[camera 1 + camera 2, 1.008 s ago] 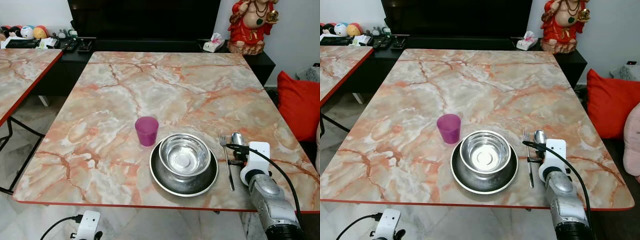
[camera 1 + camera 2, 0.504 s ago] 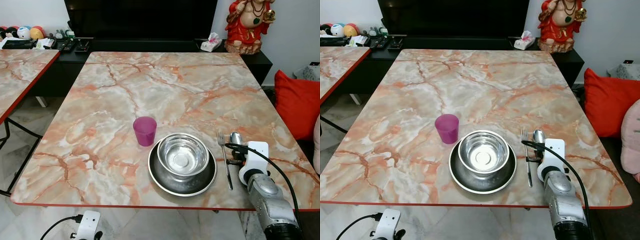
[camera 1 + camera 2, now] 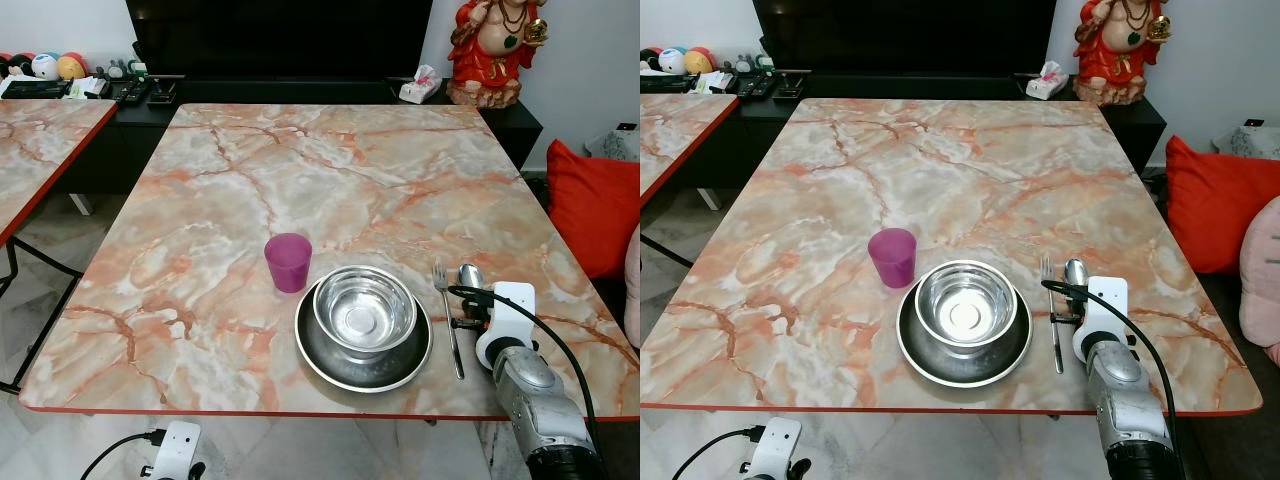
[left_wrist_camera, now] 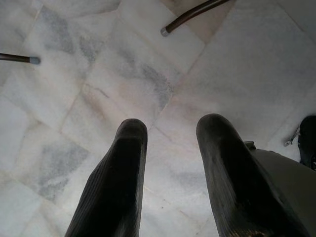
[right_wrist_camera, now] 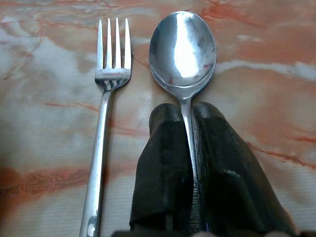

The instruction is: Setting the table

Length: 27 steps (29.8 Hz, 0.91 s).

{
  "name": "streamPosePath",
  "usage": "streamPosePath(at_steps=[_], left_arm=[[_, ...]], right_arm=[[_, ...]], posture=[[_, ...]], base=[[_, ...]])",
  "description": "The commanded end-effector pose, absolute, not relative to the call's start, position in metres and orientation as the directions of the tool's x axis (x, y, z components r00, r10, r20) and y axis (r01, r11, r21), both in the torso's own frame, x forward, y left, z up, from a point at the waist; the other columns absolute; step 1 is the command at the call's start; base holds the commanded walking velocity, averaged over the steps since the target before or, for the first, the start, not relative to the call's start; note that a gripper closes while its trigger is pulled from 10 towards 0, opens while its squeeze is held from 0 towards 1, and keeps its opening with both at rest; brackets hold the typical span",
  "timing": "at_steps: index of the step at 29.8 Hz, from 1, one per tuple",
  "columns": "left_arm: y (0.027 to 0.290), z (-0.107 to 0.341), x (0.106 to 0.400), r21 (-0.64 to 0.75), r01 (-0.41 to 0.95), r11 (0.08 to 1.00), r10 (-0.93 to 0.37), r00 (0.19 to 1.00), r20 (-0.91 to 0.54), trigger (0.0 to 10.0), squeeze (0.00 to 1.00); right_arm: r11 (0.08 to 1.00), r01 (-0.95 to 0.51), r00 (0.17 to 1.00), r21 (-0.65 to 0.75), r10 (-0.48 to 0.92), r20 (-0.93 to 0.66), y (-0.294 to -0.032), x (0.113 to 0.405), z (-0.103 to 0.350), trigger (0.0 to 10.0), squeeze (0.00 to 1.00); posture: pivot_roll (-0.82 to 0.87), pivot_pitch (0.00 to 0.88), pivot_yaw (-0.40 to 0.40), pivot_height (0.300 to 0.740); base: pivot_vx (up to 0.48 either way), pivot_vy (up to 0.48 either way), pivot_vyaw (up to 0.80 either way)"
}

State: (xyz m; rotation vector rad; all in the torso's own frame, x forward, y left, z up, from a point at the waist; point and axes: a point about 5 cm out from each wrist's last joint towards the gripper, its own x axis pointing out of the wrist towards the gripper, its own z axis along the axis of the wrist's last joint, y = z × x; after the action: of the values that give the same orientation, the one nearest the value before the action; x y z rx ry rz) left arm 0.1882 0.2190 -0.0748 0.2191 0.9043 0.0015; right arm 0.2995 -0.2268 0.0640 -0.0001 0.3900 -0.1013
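The marble table (image 3: 350, 170) carries one place setting near its 6 o'clock edge. A steel bowl (image 3: 365, 310) sits nested in the plate (image 3: 330, 362), presumably for serving, with the purple cup (image 3: 288, 262) at 10 o'clock of it. The fork (image 5: 104, 113) lies at 3 o'clock. Beside it the right pincer (image 5: 192, 163) is clenched on the spoon (image 5: 182, 47), lining it up parallel. The left pincer (image 4: 170, 173) hangs released over the floor. No writing is legible

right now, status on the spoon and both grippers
Right gripper shut on spoon, beside fork on table. Left gripper open, idle. Nothing obstructing.
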Motion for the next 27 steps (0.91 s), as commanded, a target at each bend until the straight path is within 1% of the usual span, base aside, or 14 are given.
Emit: streamPosePath(at_steps=[1, 10, 11, 13, 21, 27], left_arm=[[0.2201, -0.0765, 0.1848, 0.19, 0.088, 0.978, 0.098, 0.608, -0.788, 10.0, 0.0], [0.2212, -0.0765, 0.1845, 0.192, 0.087, 0.977, 0.101, 0.606, -0.789, 10.0, 0.0], [0.2211, -0.0765, 0.1845, 0.192, 0.087, 0.978, 0.101, 0.606, -0.789, 10.0, 0.0], [0.2209, -0.0765, 0.1845, 0.191, 0.087, 0.978, 0.101, 0.606, -0.789, 10.0, 0.0], [0.2208, -0.0768, 0.184, 0.191, 0.088, 0.978, 0.1, 0.605, -0.79, 10.0, 0.0], [0.2218, -0.0768, 0.1835, 0.192, 0.088, 0.977, 0.101, 0.603, -0.791, 10.0, 0.0]], right_arm=[[0.996, 0.087, 0.914, -0.013, -0.085, -0.397, -0.2238, 0.2998, 0.0615, 10.0, 0.05], [0.996, 0.087, 0.914, -0.013, -0.085, -0.397, -0.2233, 0.3003, 0.0615, 10.0, 0.06], [0.996, 0.084, 0.914, -0.013, -0.082, -0.398, -0.2231, 0.3004, 0.0615, 10.0, 0.14], [0.997, 0.082, 0.914, -0.014, -0.08, -0.399, -0.2229, 0.3004, 0.0614, 10.0, 0.51], [0.997, 0.08, 0.912, -0.014, -0.078, -0.402, -0.2227, 0.3, 0.0608, 10.0, 0.52], [0.997, 0.078, 0.911, -0.015, -0.078, -0.404, -0.2219, 0.3001, 0.0601, 10.0, 0.48]], posture=[[0.1, 0.048, -0.018, 0.74], [0.1, 0.046, -0.018, 0.74], [0.1, 0.046, -0.018, 0.74], [0.1, 0.046, -0.018, 0.74], [0.1, 0.047, -0.018, 0.74], [0.1, 0.046, -0.018, 0.74]], base=[[0.0, 0.0, 0.0], [0.0, 0.0, 0.0], [0.0, 0.0, 0.0], [0.0, 0.0, 0.0], [0.0, 0.0, 0.0], [0.0, 0.0, 0.0]])
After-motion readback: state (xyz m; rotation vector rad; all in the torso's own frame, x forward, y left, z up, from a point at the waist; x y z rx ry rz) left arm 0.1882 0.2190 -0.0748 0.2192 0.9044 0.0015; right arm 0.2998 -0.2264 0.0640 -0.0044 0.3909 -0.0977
